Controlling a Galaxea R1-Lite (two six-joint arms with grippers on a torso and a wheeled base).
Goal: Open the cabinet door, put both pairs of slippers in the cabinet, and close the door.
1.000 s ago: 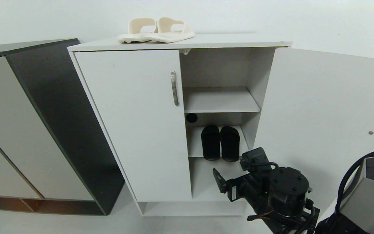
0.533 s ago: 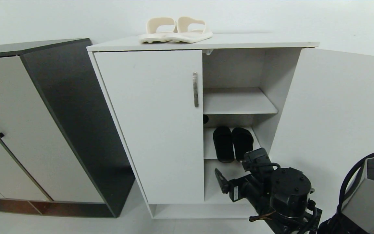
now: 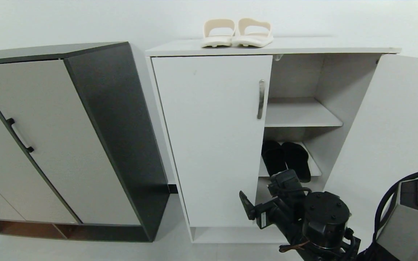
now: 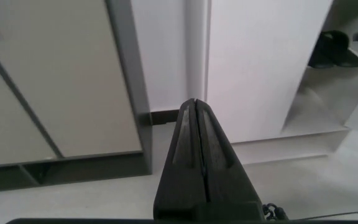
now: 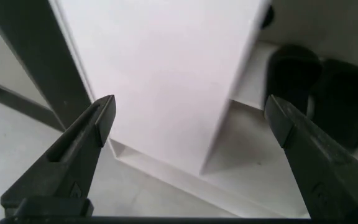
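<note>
Your right arm [image 3: 285, 215] is matte black toward the gripper and grey farther back, with a round joint cap [image 3: 326, 214] dotted with screws [image 3: 336, 204] and thin cables [image 3: 293, 246] looping off it. The right gripper [image 5: 189, 106] and left gripper [image 4: 195, 109] have dark wedge-shaped fingers.

The closed door [image 3: 216, 137] hides the left half of the cabinet's [image 3: 274, 46] inside, and its edge covers part of the left one of the black slippers [image 3: 292, 159]. Of the two, only the left one's near end is partly lost behind the right arm [image 3: 318, 217], which also blocks most of the space beneath them. The open door [image 3: 394, 137] runs off the right edge of the head view, and the dark cabinet [image 3: 114, 127] runs off the left. From the right wrist the slippers look blurred, one passing behind a finger [image 5: 316, 162] of the right gripper [image 5: 189, 104] and off the edge.
</note>
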